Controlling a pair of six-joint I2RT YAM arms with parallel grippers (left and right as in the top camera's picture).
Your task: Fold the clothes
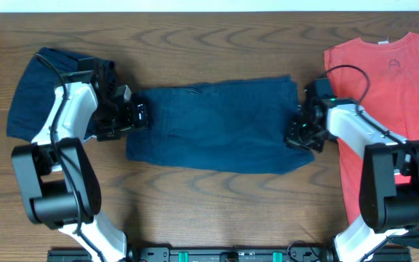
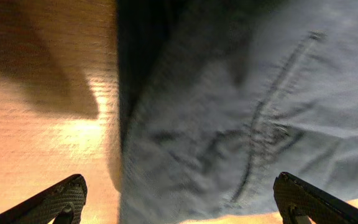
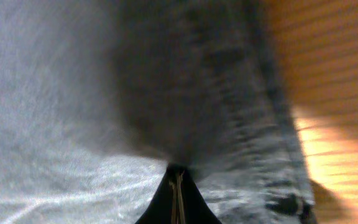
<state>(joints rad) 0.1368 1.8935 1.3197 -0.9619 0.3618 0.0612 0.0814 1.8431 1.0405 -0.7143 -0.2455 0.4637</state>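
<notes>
Shorts [image 1: 213, 124] lie on the bench [image 1: 217, 44], folded in half; your right end effector [image 1: 297, 135] looks clenched on their right edge.
— And your left end effector [image 1: 140, 115]?
— Released, at their left edge. Farther off, a navy pair [image 1: 31, 91] looks folded; the T-shirt [image 1: 398, 87] isn't.

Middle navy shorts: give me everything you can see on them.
The navy shorts lie flat across the middle of the table, roughly rectangular: dark blue woven cloth, lightly wrinkled, a stitched seam showing in the left wrist view. The left gripper sits open at one end; the right gripper is shut, pinching the opposite end near the red T-shirt.
</notes>
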